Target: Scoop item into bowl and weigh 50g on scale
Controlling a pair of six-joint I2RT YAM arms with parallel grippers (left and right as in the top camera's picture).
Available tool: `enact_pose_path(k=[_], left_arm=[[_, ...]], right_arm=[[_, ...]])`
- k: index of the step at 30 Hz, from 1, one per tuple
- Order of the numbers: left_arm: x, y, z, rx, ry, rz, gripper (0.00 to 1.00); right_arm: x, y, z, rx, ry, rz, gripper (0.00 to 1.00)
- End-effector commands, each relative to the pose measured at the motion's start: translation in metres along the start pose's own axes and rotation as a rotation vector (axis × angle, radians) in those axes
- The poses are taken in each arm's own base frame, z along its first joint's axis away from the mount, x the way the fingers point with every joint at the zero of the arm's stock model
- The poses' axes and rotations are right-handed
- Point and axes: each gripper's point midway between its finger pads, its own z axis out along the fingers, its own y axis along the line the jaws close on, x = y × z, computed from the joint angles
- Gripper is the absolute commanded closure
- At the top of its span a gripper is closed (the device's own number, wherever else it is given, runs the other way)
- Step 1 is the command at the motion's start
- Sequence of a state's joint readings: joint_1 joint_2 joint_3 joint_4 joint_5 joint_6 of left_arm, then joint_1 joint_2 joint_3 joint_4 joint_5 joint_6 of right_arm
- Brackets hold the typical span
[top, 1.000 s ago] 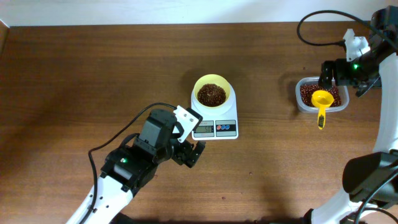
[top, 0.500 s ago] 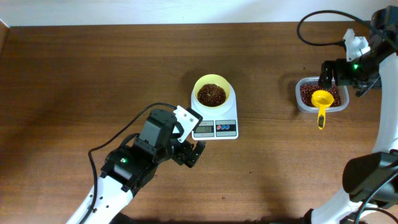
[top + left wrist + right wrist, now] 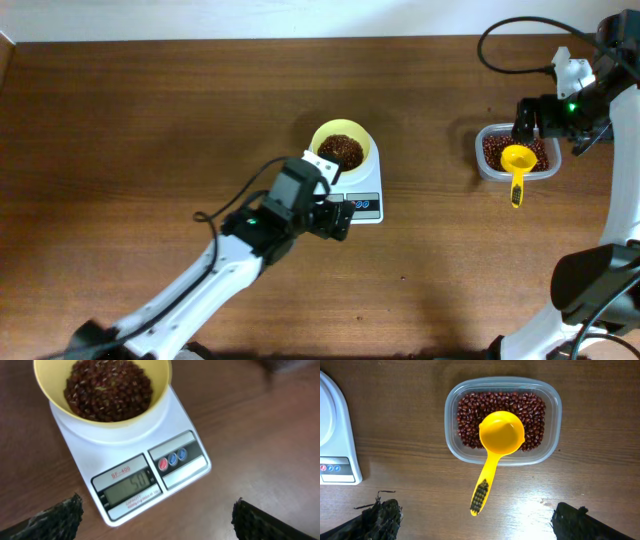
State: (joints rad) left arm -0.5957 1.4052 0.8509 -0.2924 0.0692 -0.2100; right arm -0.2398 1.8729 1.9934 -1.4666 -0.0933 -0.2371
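The beans [image 3: 107, 387] are lying heaped in the pale-yellow bowl [image 3: 45, 387], covering its bottom, well under the rim. The bowl is sitting on the round weighing plate at the far end of the white scale [image 3: 75, 445], which is resting on the brown table [image 3: 150, 120]. The grey display [image 3: 131, 485] is showing faint digits that seem to read 50, though the slant makes this hard to confirm. The red button [image 3: 163, 464] and the two blue buttons [image 3: 177, 456] are sitting just beside it.

The left gripper [image 3: 157, 520] is hovering low over the near end of the scale, its dark fingers [image 3: 55, 517] spreading wide to either side and holding nothing.

Well apart, toward the right edge of the table, more beans are filling the clear tub [image 3: 451, 425]. The yellow scoop [image 3: 501, 432] is lying with its cup on those beans and its handle reaching out over the tub's near rim. The right gripper [image 3: 479, 520] is hanging above the tub, fingers wide apart and empty.
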Motion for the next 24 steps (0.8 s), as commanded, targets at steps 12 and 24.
enact_pose_path(k=[12, 24], left_arm=[[0.031, 0.021, 0.025, -0.335, 0.019, -0.189, 0.01], [0.044, 0.005, 0.023, -0.352, 0.034, -0.226, 0.01]], right_arm=[[-0.003, -0.003, -0.010, 0.020, -0.029, -0.002, 0.01], [-0.003, -0.003, -0.010, 0.020, -0.029, -0.002, 0.01]])
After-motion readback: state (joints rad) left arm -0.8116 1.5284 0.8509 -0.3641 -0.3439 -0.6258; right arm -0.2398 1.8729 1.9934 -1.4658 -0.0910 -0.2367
